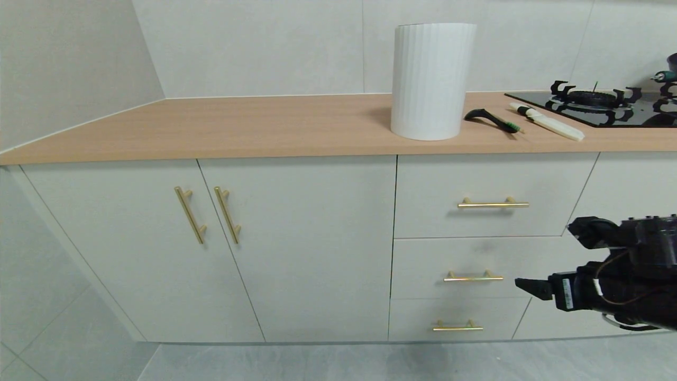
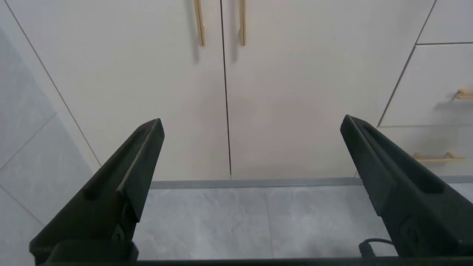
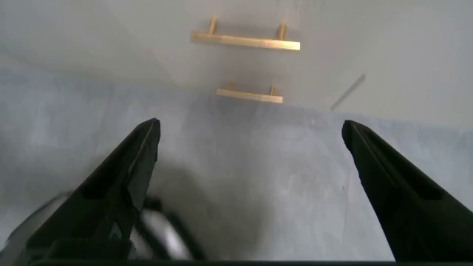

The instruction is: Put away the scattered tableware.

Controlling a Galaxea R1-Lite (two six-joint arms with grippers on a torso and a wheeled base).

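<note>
Our left tool is released, its jaws spread wide before the cabinet doors, low over the floor. Our right tool is released as well and grasps nothing; it hangs low, just in front of the drawers. Up on the desk a black-handled utensil and a pale long utensil lie near each other, between the white ribbed canister and the stove.

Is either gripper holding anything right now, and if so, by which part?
Nothing is held. The left gripper is open with nothing between its fingers, and the right gripper is open and empty too.
</note>
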